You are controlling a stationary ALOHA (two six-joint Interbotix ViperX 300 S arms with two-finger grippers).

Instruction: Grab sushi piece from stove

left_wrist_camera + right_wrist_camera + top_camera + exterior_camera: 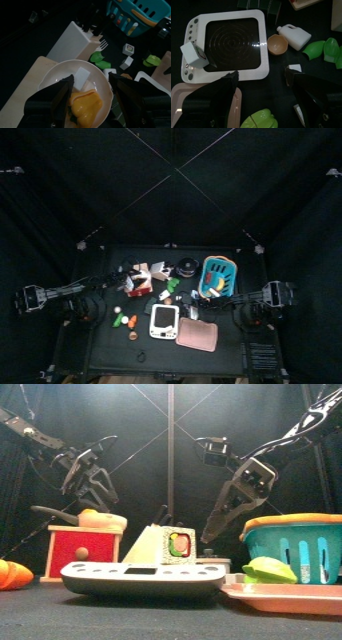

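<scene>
**Sushi piece sits on the stove, both grippers hang open above**

Here the stove (230, 44), a white rounded block with a dark ringed cooking face, lies flat near the front edge of the table (100, 353). The sushi piece (193, 54) rests on the stove's edge beside the row of knobs; from the front it stands upright on the stove (144, 574), showing a green and pink centre (178, 544).

The right gripper (261, 82) hangs above the stove with its jaws spread apart and nothing between them, the sushi piece off to one side of the gap. Just beside the stove lie a small tan bowl (278, 43), a white jug (296, 34) and green leaf pieces (319, 49). A pink mat (201, 107) lies against the stove on the gripper's side. A blue basket (297, 544) stands behind the mat.

The left gripper (90, 87) is well away from the stove, over a white frying pan holding an orange food piece (87, 105). Its jaws are also apart and grip nothing.
</scene>
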